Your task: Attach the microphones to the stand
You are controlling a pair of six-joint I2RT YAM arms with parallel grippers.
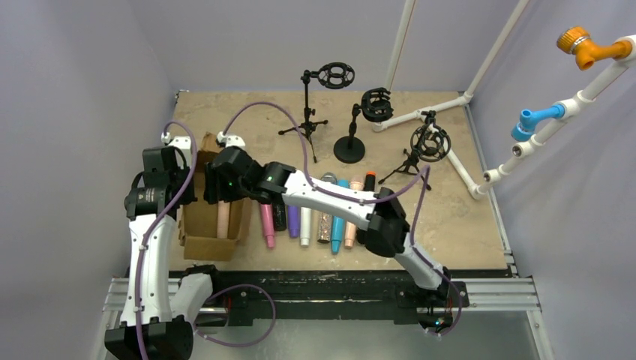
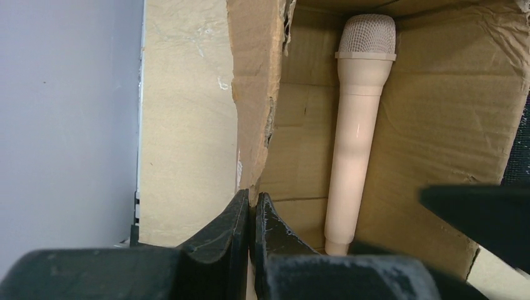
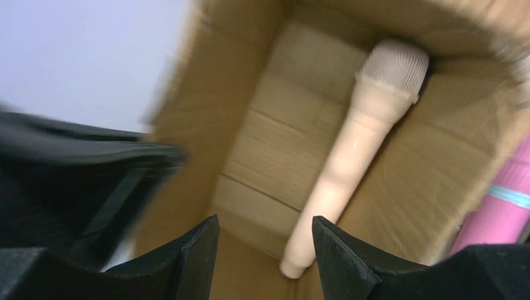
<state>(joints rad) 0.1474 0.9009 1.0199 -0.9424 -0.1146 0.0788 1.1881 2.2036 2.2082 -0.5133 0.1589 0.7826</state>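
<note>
A peach microphone (image 1: 223, 217) lies in an open cardboard box (image 1: 196, 225) at the left of the table. It also shows in the left wrist view (image 2: 356, 144) and the right wrist view (image 3: 350, 156). My left gripper (image 2: 252, 201) is shut on the box's torn left wall (image 2: 253, 94). My right gripper (image 3: 265, 240) is open and empty above the box, over the microphone's tail end. Several more microphones lie in a row right of the box, among them pink (image 1: 267, 225), purple (image 1: 292, 221) and teal (image 1: 337, 225). Three black stands (image 1: 309, 112) (image 1: 351, 135) (image 1: 421, 146) with ring mounts stand behind them.
A white pipe frame (image 1: 465, 161) runs along the table's right side and back corner, with blue (image 1: 534, 118) and orange (image 1: 585, 46) fittings up high. Purple cables loop over both arms. Grey walls close in left and back. A pink microphone (image 3: 506, 200) lies just outside the box.
</note>
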